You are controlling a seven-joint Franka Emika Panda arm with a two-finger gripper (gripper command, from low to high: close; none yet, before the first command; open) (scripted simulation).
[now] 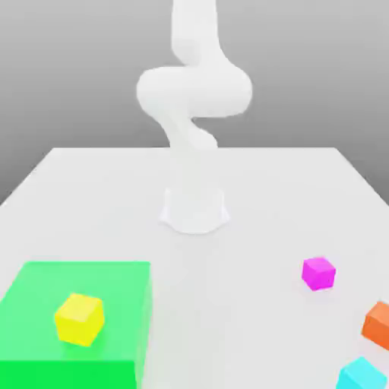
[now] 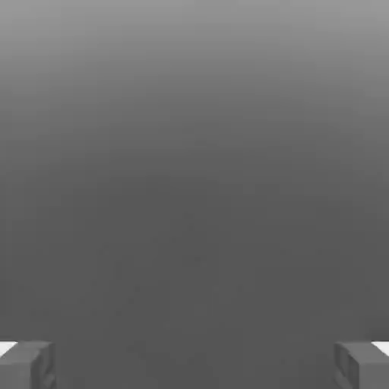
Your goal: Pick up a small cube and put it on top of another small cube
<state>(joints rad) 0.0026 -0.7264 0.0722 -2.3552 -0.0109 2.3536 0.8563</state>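
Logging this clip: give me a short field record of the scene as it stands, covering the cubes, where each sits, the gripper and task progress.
magenta cube: on the table, exterior view's right, alone
orange cube: on table, at exterior view's right edge
cyan cube: on table, nearer the camera than the orange cube
yellow cube: on top of the green block, exterior view's left
gripper: open, nothing between the fingers
stacking: not yet done

We are looking at a simulated test scene rather than a real room: a plain white table [image 1: 91, 190] is floating against an empty grey backdrop, a smooth white arm [image 1: 194, 99] is rising from it, and flat-coloured blocks are sitting around a bright green slab [image 1: 45, 304].
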